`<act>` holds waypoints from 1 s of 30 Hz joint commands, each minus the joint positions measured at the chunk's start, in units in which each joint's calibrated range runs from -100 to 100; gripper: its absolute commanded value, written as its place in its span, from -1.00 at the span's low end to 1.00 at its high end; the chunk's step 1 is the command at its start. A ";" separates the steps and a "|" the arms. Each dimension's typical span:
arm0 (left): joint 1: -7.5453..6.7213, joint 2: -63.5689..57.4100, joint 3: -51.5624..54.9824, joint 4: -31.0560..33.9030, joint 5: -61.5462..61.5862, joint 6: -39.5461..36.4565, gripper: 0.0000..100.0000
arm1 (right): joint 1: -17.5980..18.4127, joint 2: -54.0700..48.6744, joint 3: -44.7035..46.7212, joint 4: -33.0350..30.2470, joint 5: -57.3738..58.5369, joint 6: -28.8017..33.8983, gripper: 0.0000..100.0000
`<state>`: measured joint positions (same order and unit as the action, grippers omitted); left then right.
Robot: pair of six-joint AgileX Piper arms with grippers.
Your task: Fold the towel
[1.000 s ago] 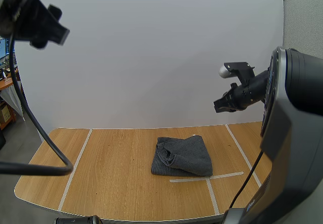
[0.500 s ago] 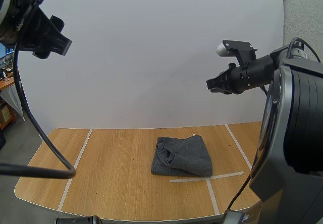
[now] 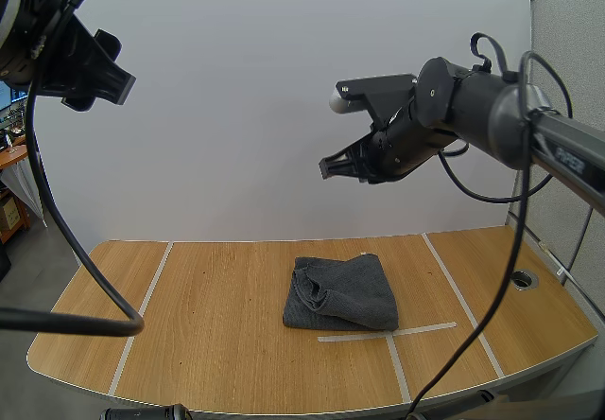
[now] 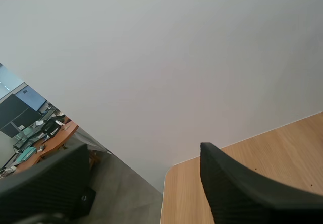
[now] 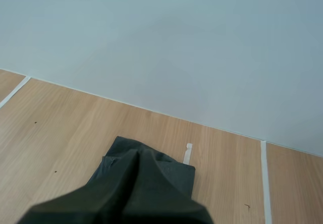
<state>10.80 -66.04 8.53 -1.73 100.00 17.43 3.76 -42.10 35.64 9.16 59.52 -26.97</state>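
A dark grey towel (image 3: 342,292) lies folded and somewhat bunched on the wooden table (image 3: 217,325), right of centre. My right gripper (image 3: 330,168) hangs high in the air above the towel's far edge, well clear of it. In the right wrist view its fingers lie together as one dark wedge (image 5: 133,158), shut on nothing, with the towel (image 5: 176,173) showing just beyond the tip. My left arm (image 3: 80,61) is raised high at the upper left. In the left wrist view my left gripper (image 4: 141,193) is open, its fingers (image 4: 242,188) wide apart and holding nothing, over the table's far left corner.
White tape lines (image 3: 388,333) mark the tabletop, one strip just in front of the towel. A small round hole (image 3: 521,278) sits near the right edge. A plain white wall stands behind the table. Bare wood stretches to the towel's left.
My right arm has swung out to the left and upward, carrying its shut gripper from the right side to a spot high above the towel. The towel has not moved.
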 commanded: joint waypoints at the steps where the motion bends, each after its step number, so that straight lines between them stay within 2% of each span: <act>1: -0.17 -0.07 0.11 -0.69 0.00 -0.12 1.00 | 0.45 -6.29 0.11 -3.68 -1.87 2.41 -1.00; 4: -0.17 -0.07 0.11 -0.69 0.00 -0.12 1.00 | 0.45 -14.08 0.11 -3.86 -0.24 2.06 -1.00; 7: -0.17 -0.07 0.11 -3.83 0.00 -1.09 1.00 | 0.45 -22.63 0.11 -3.86 1.73 2.06 -1.00; 12: -0.17 -0.07 0.11 -8.86 0.00 -0.60 1.00 | 0.45 -33.67 2.12 -2.87 16.62 2.06 -1.00; 17: -0.17 -0.07 2.69 -19.76 0.00 10.33 1.00 | 0.45 -43.84 7.85 -2.20 18.20 2.06 -1.00; 21: -0.17 0.88 8.02 -23.87 0.00 15.82 1.00 | 0.45 -49.26 9.63 -2.06 23.02 2.06 -1.00; 26: -0.17 3.16 18.52 -31.87 0.00 22.46 1.00 | 0.45 -52.29 9.63 -2.71 24.15 2.06 -1.00; 30: -0.17 4.03 25.45 -38.17 0.00 26.65 1.00 | 0.45 -52.36 9.63 -5.05 29.26 2.06 -1.00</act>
<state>10.80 -63.99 23.26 -28.62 100.00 36.62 4.15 -93.73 45.08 6.56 83.88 -24.79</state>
